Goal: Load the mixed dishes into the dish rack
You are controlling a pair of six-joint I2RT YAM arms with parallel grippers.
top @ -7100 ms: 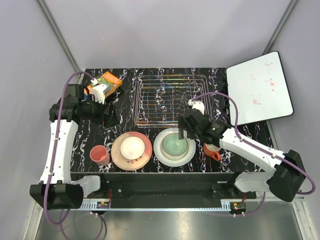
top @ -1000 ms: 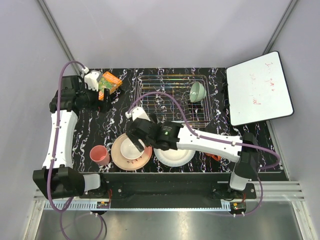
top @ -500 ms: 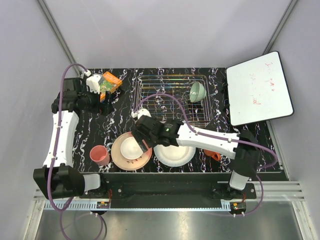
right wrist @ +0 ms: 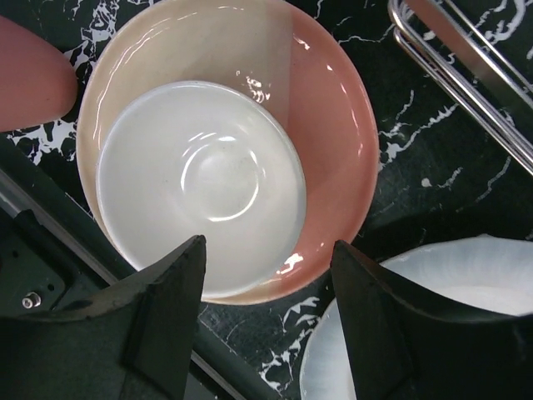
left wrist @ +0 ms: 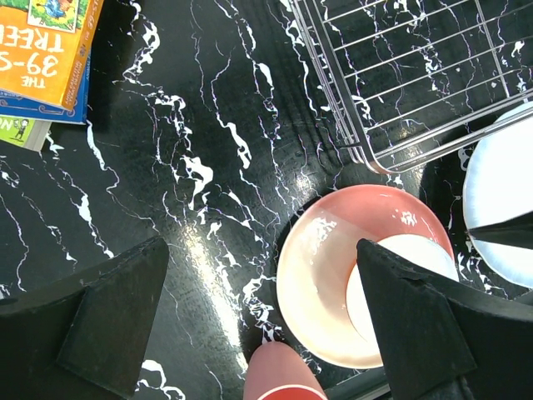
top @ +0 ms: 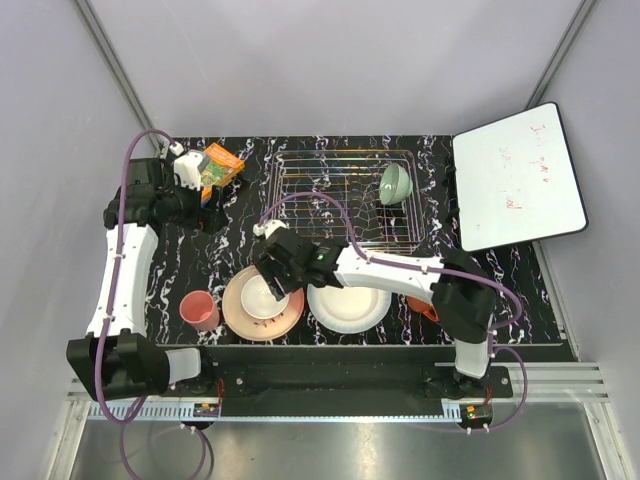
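The cream bowl (top: 258, 300) sits in the pink-cream plate (top: 240, 312) at the table's front; both show in the right wrist view, bowl (right wrist: 200, 183) and plate (right wrist: 333, 142). My right gripper (top: 272, 282) (right wrist: 275, 333) hovers open over the bowl's right rim, holding nothing. The white plate (top: 350, 308) lies to the right. The pale green bowl (top: 394, 184) leans in the wire dish rack (top: 300, 190). The pink tumbler (top: 200, 310) stands left of the plate. The orange mug (top: 428, 310) is mostly hidden by my right arm. My left gripper (top: 200, 212) (left wrist: 266, 333) is open and empty, high at the back left.
A stack of books, the top one orange and green, lies at the back left, close to my left gripper. A white board (top: 518, 175) lies off the table's right side. The left wrist view shows the rack's corner (left wrist: 366, 158) next to the pink-cream plate (left wrist: 325, 267).
The pale green bowl went from the white plate into the rack. In the last second my right arm's elbow swung left while its gripper stayed over the cream bowl. The left arm barely moved.
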